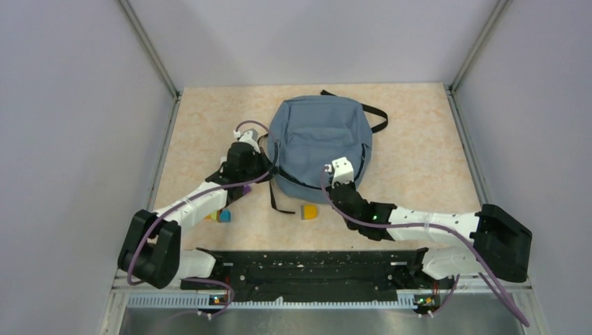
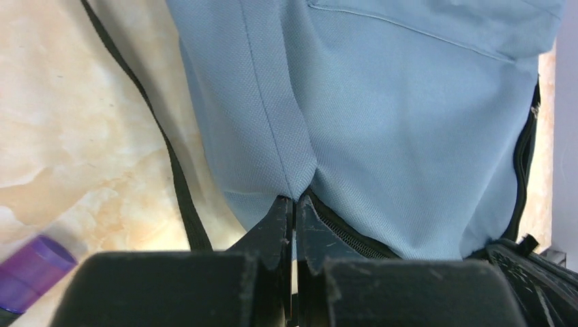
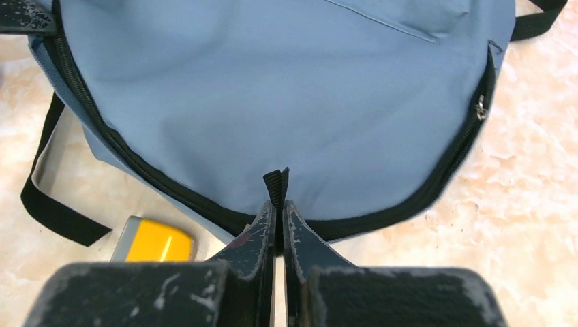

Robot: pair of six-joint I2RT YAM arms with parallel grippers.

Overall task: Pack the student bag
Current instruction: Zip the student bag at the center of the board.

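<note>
The student bag (image 1: pixel 321 136) lies flat mid-table, blue-grey, with its black zip track along the near rim. My left gripper (image 1: pixel 269 165) is at its left edge. In the left wrist view the left gripper (image 2: pixel 294 201) is shut on a pinch of the student bag's fabric (image 2: pixel 382 102) just above the zip. My right gripper (image 1: pixel 334 184) is at the near rim. In the right wrist view the right gripper (image 3: pixel 279 204) is shut on a short black webbing tab (image 3: pixel 276 182) standing up from the student bag (image 3: pixel 272 88). A metal zip slider (image 3: pixel 481 107) sits on the right side.
A yellow and grey block (image 1: pixel 308 211) lies just in front of the bag; the same block (image 3: pixel 155 242) shows left of my right fingers. A blue cube (image 1: pixel 225 215) sits under the left arm. A purple item (image 2: pixel 34 269) and a black strap (image 2: pixel 174 177) lie left of the bag.
</note>
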